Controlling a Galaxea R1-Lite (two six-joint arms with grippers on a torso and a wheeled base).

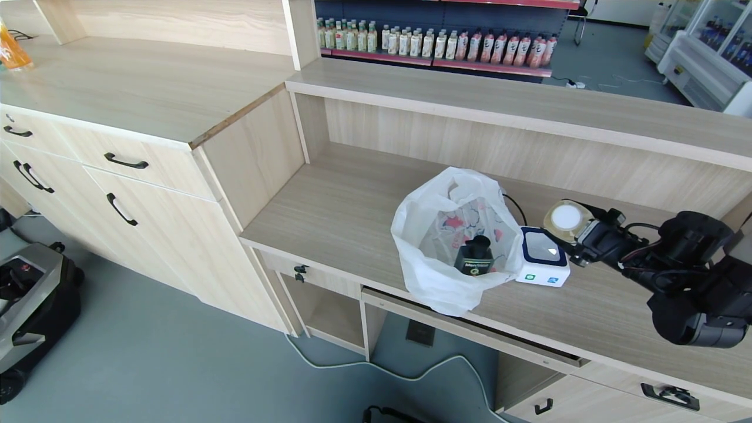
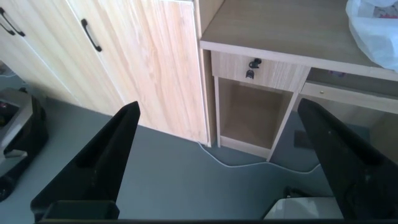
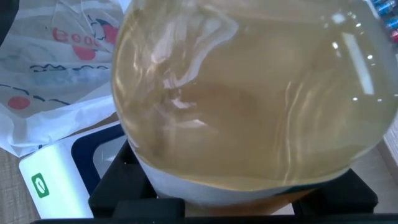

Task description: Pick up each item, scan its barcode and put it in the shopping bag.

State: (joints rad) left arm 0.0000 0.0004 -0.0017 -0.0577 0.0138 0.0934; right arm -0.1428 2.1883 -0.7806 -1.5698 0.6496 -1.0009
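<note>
Amber bottle (image 3: 249, 93) clamped in right gripper (image 1: 578, 235), white cap tilted upward, beside scanner (image 1: 543, 258); left gripper (image 2: 217, 149) spread apart.

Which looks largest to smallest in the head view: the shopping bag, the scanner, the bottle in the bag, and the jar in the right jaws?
1. shopping bag, clearly the largest.
2. scanner.
3. jar and bottle: these look about alike and both are partly hidden, so I won't rank them.
</note>
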